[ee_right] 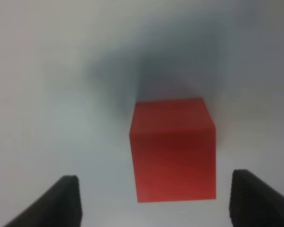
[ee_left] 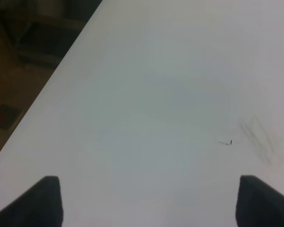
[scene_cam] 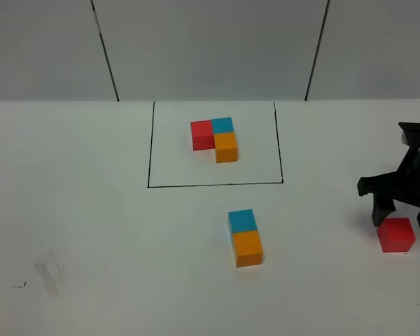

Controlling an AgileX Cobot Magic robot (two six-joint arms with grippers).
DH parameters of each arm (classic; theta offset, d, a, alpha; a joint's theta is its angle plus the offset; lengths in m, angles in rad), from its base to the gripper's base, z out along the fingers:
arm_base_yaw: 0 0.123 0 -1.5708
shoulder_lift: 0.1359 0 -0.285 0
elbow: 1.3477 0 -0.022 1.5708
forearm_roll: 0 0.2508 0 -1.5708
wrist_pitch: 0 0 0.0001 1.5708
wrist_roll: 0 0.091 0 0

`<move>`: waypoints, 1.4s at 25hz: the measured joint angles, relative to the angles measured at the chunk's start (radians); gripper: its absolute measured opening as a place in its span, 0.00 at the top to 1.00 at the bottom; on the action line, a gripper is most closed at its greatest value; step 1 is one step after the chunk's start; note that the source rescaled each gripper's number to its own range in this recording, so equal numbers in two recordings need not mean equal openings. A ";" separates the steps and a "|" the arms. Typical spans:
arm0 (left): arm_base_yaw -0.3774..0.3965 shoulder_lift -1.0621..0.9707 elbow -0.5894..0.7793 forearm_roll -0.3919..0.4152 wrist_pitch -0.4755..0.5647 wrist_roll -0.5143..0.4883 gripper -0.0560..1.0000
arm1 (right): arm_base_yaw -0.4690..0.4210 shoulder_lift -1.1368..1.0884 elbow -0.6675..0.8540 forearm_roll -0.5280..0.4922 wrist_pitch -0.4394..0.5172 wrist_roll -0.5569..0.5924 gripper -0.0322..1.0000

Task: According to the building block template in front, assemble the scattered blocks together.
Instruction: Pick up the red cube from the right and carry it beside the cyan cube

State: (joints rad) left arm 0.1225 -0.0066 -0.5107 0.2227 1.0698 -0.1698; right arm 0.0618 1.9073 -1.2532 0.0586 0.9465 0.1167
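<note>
Right fingers (ee_right: 61, 202) stand spread, and we see the red block (ee_right: 173, 151) just ahead of them, not pinched, well apart from the others. Left fingers (ee_left: 42, 202) are spread too, over the bench (ee_left: 156, 94). Blue block (scene_cam: 242, 220) and orange block (scene_cam: 248, 248) touch, side against side, in front of the building block template (scene_cam: 215, 138) inside its black outline (scene_cam: 149, 154).

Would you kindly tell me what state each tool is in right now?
Left tool: open, holding nothing.
Right tool: open, at the red cube, not gripping it.

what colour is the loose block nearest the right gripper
Red. The loose block shows best in the right wrist view, where it fills the middle of the picture.
</note>
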 joint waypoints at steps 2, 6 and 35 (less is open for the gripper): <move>0.000 0.000 0.000 0.000 0.000 0.000 0.15 | 0.000 0.013 0.000 -0.001 -0.003 -0.002 0.49; 0.000 0.000 0.000 0.000 0.000 0.000 0.15 | 0.000 0.037 0.000 -0.004 -0.005 -0.010 0.49; 0.000 0.000 0.000 0.000 0.000 0.000 0.15 | -0.018 0.114 0.001 -0.031 -0.045 -0.043 0.49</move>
State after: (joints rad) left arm 0.1225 -0.0066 -0.5107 0.2227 1.0698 -0.1698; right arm 0.0434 2.0215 -1.2525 0.0274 0.9017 0.0741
